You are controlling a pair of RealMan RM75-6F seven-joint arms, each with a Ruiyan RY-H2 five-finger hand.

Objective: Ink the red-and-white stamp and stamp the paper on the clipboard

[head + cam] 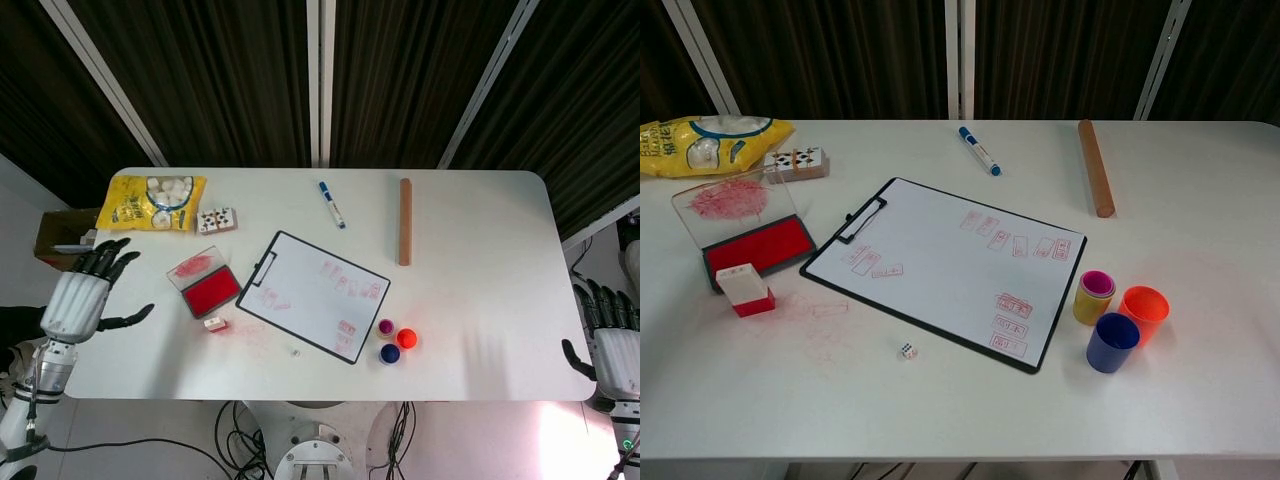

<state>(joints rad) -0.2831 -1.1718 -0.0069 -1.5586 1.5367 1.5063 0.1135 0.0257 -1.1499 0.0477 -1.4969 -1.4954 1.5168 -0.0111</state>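
We see the left hand (82,300) off the table's left edge, fingers spread, holding nothing. Right hand (614,350) at the far right edge — fingers apart, empty too. Red-and-white stamp (745,290) stands on the table (1200,250) just in front of the open ink pad (755,246) — clipboard (940,262) with stamped paper beside it.

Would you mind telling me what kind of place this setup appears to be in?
Probably a lab or test room: a white table set before dark curtains, cables running beneath it, and unrelated props such as a clipboard and stacking cups.
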